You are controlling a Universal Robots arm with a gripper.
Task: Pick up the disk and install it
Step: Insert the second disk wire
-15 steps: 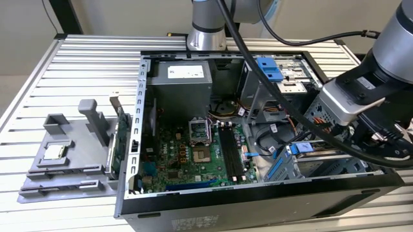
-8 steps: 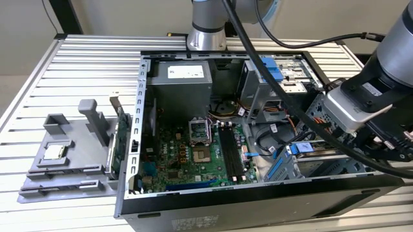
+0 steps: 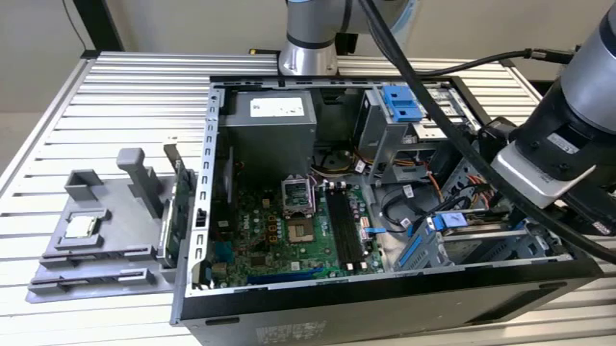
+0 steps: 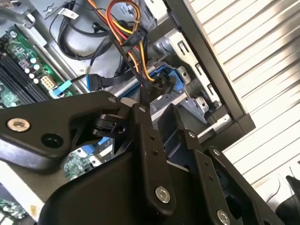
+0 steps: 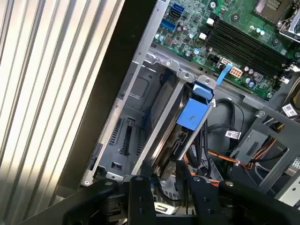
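The disk (image 5: 174, 125) stands on edge inside the metal drive cage (image 5: 123, 123) at the case's front corner. Its blue plastic rail (image 5: 193, 114) shows along the upper end, and in the exterior view that blue rail (image 3: 449, 220) sits low on the exterior view's right. My gripper (image 5: 164, 169) reaches into the cage from above, one black finger (image 5: 142, 190) on each side of the disk's near end. In the second wrist view the gripper (image 4: 158, 117) is open. The arm's wrist (image 3: 549, 155) hangs over the cage.
The open computer case (image 3: 385, 295) lies on a slatted metal table (image 3: 125, 101). Inside are the green motherboard (image 3: 279, 231), a grey power-supply box (image 3: 273, 122), another blue caddy (image 3: 402, 104) and orange-yellow cables (image 4: 126, 28) beside the cage. A grey fixture (image 3: 97, 245) holds a small chip (image 3: 79, 225).
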